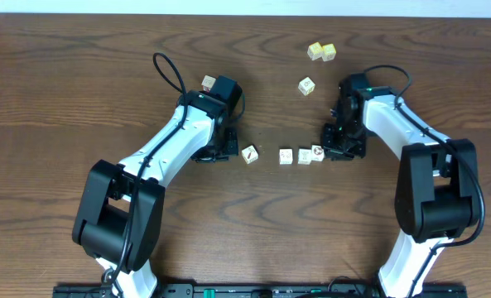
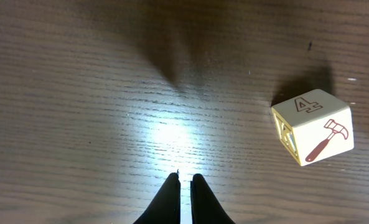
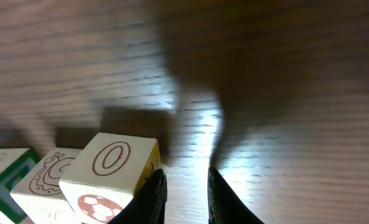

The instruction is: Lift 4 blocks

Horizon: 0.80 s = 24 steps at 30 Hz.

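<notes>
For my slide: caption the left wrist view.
Left pincer shut and empty over the table, a hammer-printed block resting apart nearby.

Four blocks (image 1: 286, 156) lay in a row across the middle of the counter (image 1: 63, 99), between the two tools. The leftmost block (image 1: 250, 154) sat apart, just right of the left tool (image 2: 185, 186). The other three crowded together, the rightmost block (image 1: 317, 152) just beside the right tool (image 3: 185, 194). Behind the row lay a lone cube (image 1: 306, 85), farther back a pair of cubes (image 1: 321, 52), and another cube (image 1: 208, 82) behind the left arm (image 1: 175, 136).
</notes>
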### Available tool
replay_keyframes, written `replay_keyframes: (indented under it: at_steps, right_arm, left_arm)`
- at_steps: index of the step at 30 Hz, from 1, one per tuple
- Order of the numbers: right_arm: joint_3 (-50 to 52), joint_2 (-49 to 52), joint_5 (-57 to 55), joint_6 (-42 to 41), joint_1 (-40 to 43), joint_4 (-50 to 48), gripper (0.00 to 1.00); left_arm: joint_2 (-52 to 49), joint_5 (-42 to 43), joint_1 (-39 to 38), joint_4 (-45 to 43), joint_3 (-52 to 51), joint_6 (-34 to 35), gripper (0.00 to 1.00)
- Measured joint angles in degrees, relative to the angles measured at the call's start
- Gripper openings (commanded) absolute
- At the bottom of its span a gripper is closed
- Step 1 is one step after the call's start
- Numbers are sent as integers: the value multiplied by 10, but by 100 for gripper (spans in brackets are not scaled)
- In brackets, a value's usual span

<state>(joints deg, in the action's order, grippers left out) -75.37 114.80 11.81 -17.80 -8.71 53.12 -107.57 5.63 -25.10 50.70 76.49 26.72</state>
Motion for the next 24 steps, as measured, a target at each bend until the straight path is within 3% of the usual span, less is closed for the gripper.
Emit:
replay_keyframes:
  at_steps: [9,14,24]
  right_arm:
    - [0,0,-21,28,3,14,22]
    - [0,0,-29,37,8,-3,17]
    - [0,0,-28,36,-6,-18,16]
  left_arm:
    - [0,0,0,5,0,-6,7]
    - [-1,8,0,-2,0,-28,7]
    - [-78,94,0,-45,0,-32,7]
